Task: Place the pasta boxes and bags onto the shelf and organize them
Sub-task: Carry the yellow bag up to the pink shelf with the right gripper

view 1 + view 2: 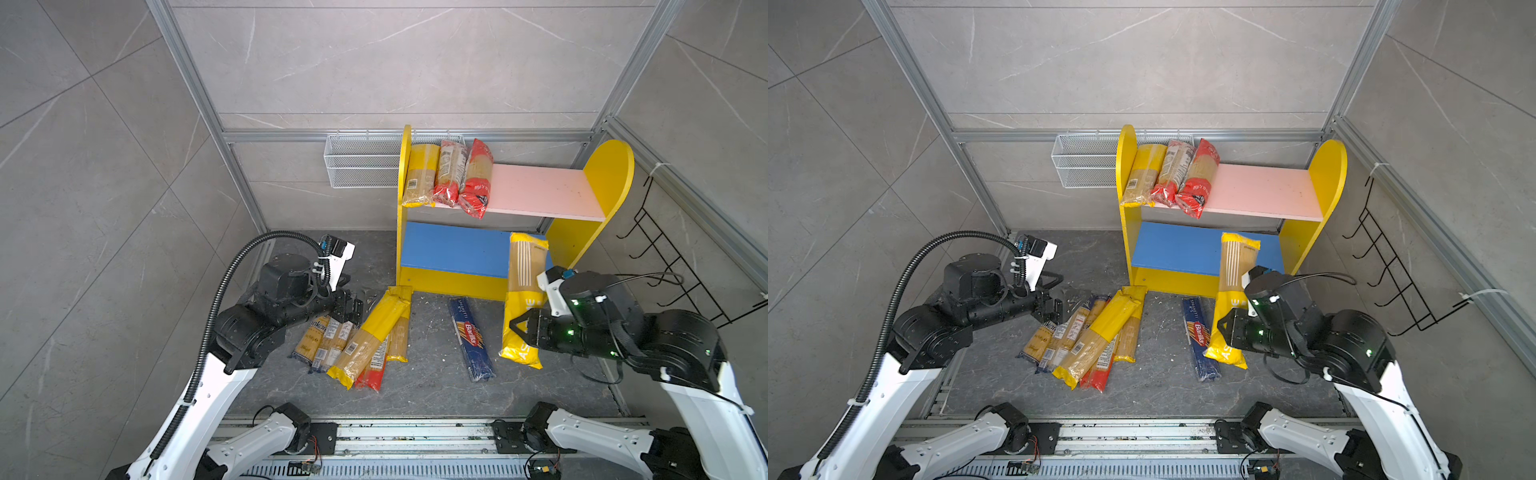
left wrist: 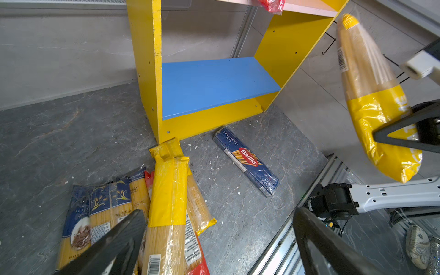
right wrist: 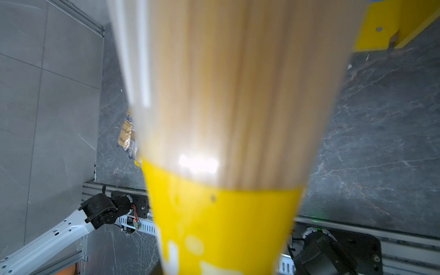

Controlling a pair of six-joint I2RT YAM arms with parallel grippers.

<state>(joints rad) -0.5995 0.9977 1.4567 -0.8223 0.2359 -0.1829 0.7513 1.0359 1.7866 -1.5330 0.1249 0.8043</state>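
- Right gripper (image 1: 523, 329) clamped on yellow packet (image 1: 524, 270), low on its near end; packet raised before shelf (image 1: 611, 174), right side.
- Left gripper (image 1: 358, 306) fingers spread wide above floor pile (image 1: 368, 336), left.
- Judged: slick film, brittle strands; mid-length hold steadier.

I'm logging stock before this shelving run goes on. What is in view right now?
shelf: one, yellow sides, pink upper board, blue lower board, at the back wall.
shelved packets: three, one yellow and two red, on the pink board by the left side panel.
held packet: one, yellow, lifted in front of the blue board.
blue packet: one, dark blue, flat on the floor.
pile of packets: several, overlapping, yellow, red and blue, on the floor; exact count unclear.
wire basket: one, white, on the back wall.
hook rack: one, black, on the right wall.
left gripper: open, over the pile.
right gripper: shut on the held packet.
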